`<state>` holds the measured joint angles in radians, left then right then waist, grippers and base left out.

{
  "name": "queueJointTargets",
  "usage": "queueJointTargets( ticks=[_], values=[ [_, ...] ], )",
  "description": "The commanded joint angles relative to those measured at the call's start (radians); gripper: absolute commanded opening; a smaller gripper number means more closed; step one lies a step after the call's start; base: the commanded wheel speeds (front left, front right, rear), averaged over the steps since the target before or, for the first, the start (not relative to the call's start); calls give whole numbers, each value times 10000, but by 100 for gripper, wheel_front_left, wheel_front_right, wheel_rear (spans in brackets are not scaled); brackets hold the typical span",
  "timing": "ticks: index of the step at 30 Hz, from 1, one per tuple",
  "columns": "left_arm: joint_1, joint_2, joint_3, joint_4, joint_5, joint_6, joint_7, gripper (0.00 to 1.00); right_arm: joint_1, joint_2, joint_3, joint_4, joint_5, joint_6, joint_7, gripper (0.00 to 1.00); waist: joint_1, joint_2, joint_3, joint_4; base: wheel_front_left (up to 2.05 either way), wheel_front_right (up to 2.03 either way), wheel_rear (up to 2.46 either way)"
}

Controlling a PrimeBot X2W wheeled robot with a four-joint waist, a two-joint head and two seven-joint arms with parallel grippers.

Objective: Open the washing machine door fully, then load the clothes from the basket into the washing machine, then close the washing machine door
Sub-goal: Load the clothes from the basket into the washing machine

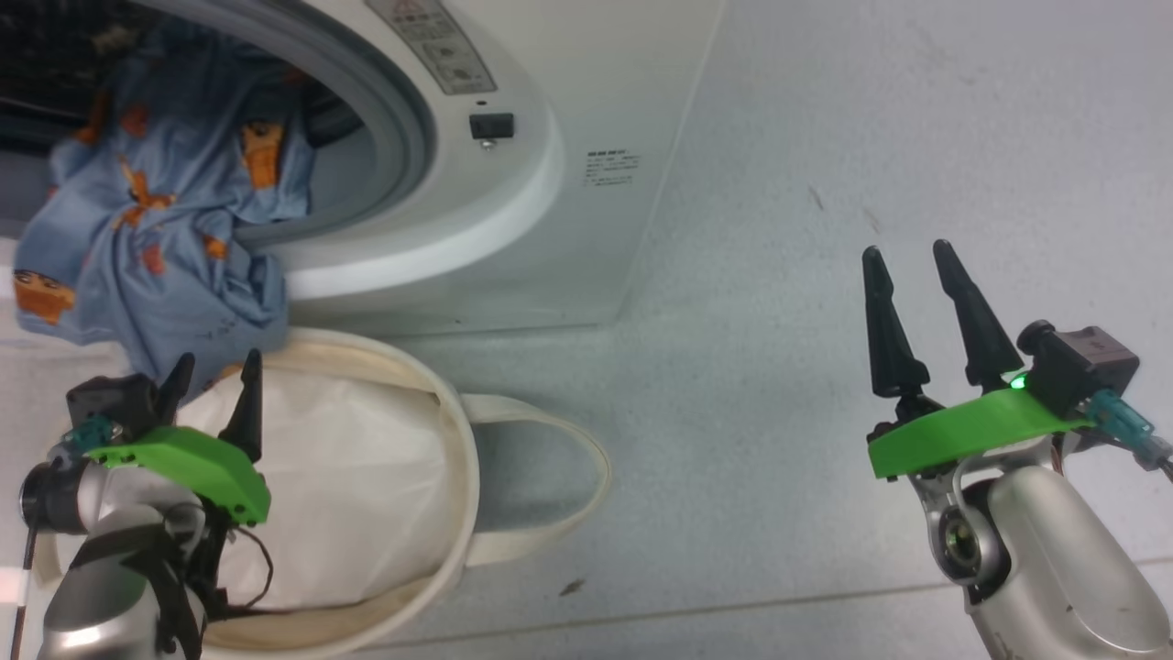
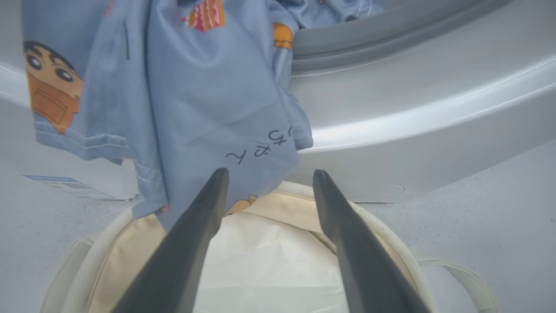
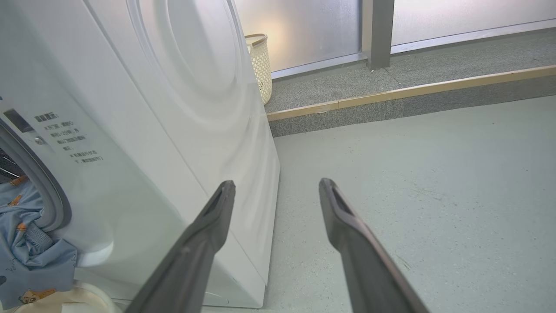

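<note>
Clothes point(image 1: 156, 229) hanging from washing machine point(image 1: 586, 92) opening over basket point(image 1: 463, 440), label point(image 1: 612, 168) text illegible, L gripper point(image 1: 220, 357) & R gripper point(image 1: 905, 247) wide

Clothes point(image 1: 156, 220) soft printed cloth; basket point(image 1: 458, 440) matt canvas; washing machine point(image 1: 586, 92) glossy white; floor point(image 1: 871, 137) speckled matt.

Grey floor point(image 1: 806, 385) w/ washing machine point(image 1: 586, 247) & basket point(image 1: 464, 477) just beside.

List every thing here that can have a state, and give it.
washing machine, opening uncovered
basket, upright on the floor below the opening
clothes, half inside, half hanging over the lip toward the basket
left gripper, open, empty, over the basket
right gripper, open, empty, over the floor
</note>
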<state>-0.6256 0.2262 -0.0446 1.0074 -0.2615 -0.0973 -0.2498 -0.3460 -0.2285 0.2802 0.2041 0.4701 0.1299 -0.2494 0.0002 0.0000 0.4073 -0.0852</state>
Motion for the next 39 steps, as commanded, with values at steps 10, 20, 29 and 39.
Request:
queueJointTargets(
  ticks=[10, 20, 29, 39],
  values=[
    [-740, 467, 1329, 624, -149, 492, -120, 100, -27, -86, -166, -576, -283, 8, -124, 100, -2, 0, 829, -119, 0, 0, 0],
    [-1553, 661, 1548, 734, 181, 363, -120, 100, -10, -290, -311, -798, -419, 8, -124, 100, -2, 0, 1374, -145, 0, 0, 0],
    [-2030, 702, 1732, 813, 345, 193, -120, 84, 31, -320, -516, -936, -506, 8, -124, 100, -2, 0, 1588, -228, 0, 0, 0],
    [-1952, 555, 2112, 47, 503, 93, -120, 0, 35, -266, -592, -922, -513, 8, -124, 100, -2, 0, 1494, -164, 0, 0, 0]
  ],
)
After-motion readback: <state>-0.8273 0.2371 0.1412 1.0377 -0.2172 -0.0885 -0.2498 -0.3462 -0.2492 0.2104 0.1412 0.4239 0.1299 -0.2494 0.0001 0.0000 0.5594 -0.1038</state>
